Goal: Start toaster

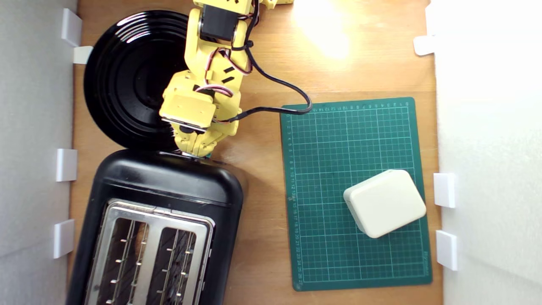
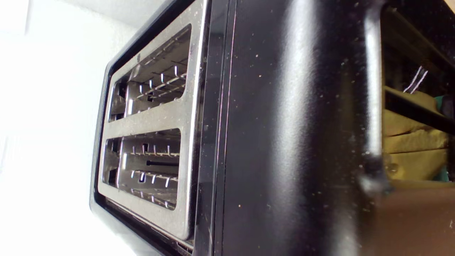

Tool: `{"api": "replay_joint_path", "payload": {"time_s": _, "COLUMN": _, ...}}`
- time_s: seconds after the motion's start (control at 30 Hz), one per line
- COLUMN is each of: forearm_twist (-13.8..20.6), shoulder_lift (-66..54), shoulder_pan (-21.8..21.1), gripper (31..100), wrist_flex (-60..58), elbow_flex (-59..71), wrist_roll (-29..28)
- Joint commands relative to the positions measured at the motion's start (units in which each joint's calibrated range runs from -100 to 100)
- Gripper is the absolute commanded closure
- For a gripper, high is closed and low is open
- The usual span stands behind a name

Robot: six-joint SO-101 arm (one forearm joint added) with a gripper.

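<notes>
**Yellow gripper at the end of a black toaster**

A glossy black toaster (image 2: 291,135) fills the wrist view, its silver top frame (image 2: 156,121) and two slots seen close up. In the exterior view the toaster (image 1: 169,186) sits directly below the gripper (image 1: 197,150), whose tip meets the toaster's end wall beside a sliver of teal. Whether the jaws are parted or gripping anything cannot be told. A round black plate (image 1: 127,80) lies under and beside the arm. To the gripper's side, toward the exterior view's right, a green cutting mat (image 1: 322,169) carries a cream box (image 1: 384,202).
</notes>
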Motion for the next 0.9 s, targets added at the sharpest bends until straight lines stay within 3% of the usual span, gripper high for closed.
{"api": "replay_joint_path", "payload": {"time_s": 0.0, "forearm_twist": -0.36, "shoulder_lift": 7.38, "shoulder_pan": 1.19, "gripper": 98.8, "wrist_flex": -5.18, "elbow_flex": 4.11, "wrist_roll": 0.02}}
{"api": "replay_joint_path", "payload": {"time_s": 0.23, "forearm_twist": -0.83, "shoulder_lift": 8.05, "shoulder_pan": 1.75, "gripper": 98.8, "wrist_flex": -6.38, "elbow_flex": 7.66, "wrist_roll": -0.25}}
{"api": "replay_joint_path", "payload": {"time_s": 0.67, "forearm_twist": -0.45, "shoulder_lift": 10.21, "shoulder_pan": 2.86, "gripper": 98.8, "wrist_flex": -21.89, "elbow_flex": 19.29, "wrist_roll": 0.17}}
{"api": "replay_joint_path", "payload": {"time_s": 0.87, "forearm_twist": -0.45, "shoulder_lift": 9.71, "shoulder_pan": 3.89, "gripper": 98.8, "wrist_flex": -22.06, "elbow_flex": 18.47, "wrist_roll": 0.28}}
